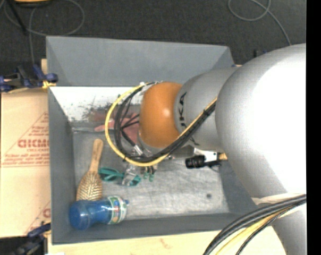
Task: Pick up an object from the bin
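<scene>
While downturned, arm (256,121) perhaps over teal tool (112,174).

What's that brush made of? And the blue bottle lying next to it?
The brush looks like wood: its handle and oval head are pale tan and dull, not shiny. The blue bottle seems to be plastic: it is smooth and glossy, with light glinting on its side, though glass can't be ruled out.

Strong light from above glares off the pale arm (261,116) and glosses its orange cover (159,113), while the bin (144,62) lies dimmer, shadowed beneath the arm, amid dark surroundings.
</scene>
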Available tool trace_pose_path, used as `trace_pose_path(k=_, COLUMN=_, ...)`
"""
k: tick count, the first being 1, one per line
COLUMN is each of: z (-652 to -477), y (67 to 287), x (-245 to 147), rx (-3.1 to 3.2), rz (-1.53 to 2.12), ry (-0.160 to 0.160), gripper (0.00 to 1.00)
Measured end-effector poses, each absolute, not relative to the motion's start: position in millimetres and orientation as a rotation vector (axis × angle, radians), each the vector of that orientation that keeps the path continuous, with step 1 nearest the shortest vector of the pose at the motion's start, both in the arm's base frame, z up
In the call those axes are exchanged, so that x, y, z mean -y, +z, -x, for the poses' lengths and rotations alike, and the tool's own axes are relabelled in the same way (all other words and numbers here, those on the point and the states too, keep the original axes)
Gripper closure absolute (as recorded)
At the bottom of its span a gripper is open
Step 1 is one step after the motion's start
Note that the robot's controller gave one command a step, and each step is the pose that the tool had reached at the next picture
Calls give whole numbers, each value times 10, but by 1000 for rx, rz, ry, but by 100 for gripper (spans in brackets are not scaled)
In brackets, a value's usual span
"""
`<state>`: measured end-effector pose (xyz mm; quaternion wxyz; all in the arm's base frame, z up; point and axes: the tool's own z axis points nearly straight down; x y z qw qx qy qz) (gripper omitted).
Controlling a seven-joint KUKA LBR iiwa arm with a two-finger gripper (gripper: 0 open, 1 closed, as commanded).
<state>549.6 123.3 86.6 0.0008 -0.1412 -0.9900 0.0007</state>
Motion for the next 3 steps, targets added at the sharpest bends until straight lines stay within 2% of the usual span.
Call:
trace_pose_path(k=2, z=-5505, y=1255, x=-1239, rx=3113, rz=440, ry=-3, gripper=100)
trace_pose_path(k=3, z=-5514, y=1334, x=-1238, rx=3116, rz=439, ry=-5, gripper=100)
